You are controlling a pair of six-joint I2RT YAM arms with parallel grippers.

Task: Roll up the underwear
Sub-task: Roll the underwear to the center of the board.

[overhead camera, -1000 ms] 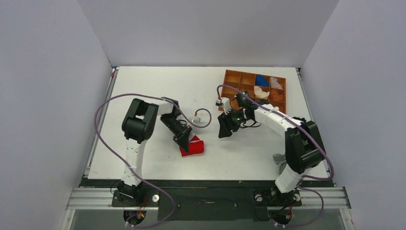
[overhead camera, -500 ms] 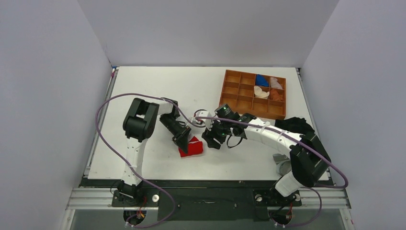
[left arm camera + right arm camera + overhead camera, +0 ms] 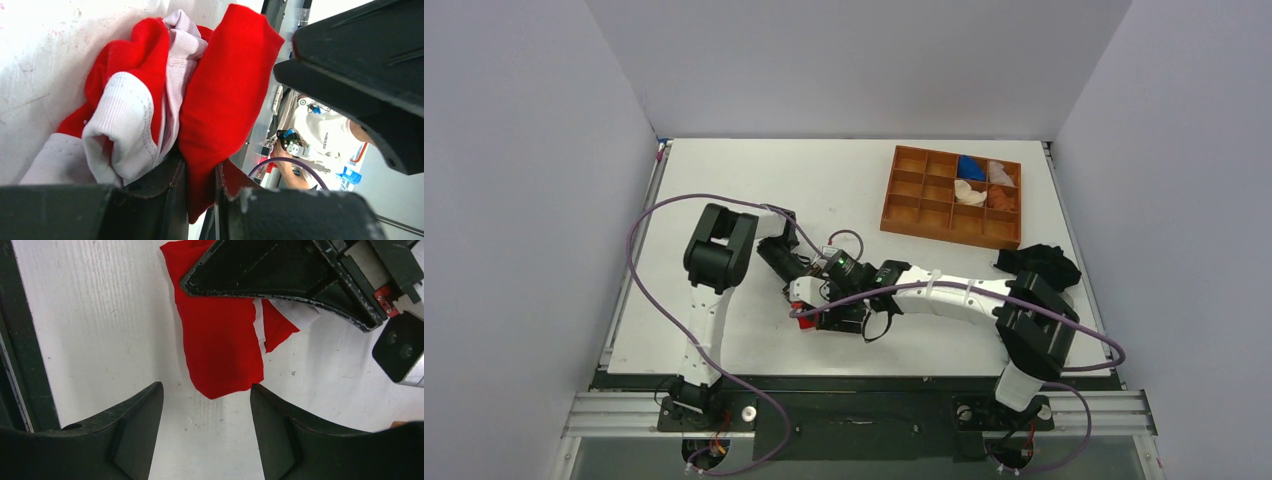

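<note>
Your left claw [image 3: 200, 172] was clenched on a fold of the underwear [image 3: 227, 85], likely so the roll could not spring open. Your right claw [image 3: 206, 412] hung released, the red end just ahead of it, probably for tucking.

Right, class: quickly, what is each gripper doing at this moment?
Left gripper: shut on the underwear.
Right gripper: open, holding nothing.

The underwear [image 3: 225, 90] is soft, matt red cloth, its white trim [image 3: 120, 125] finely ribbed knit. The left gripper [image 3: 206, 387] has fingers [image 3: 130, 440] of matt black plastic, scuffed pale along the edges. The worktop [image 3: 90, 330] is white, matt, faintly grained and scratched, with a few dark specks.
</note>
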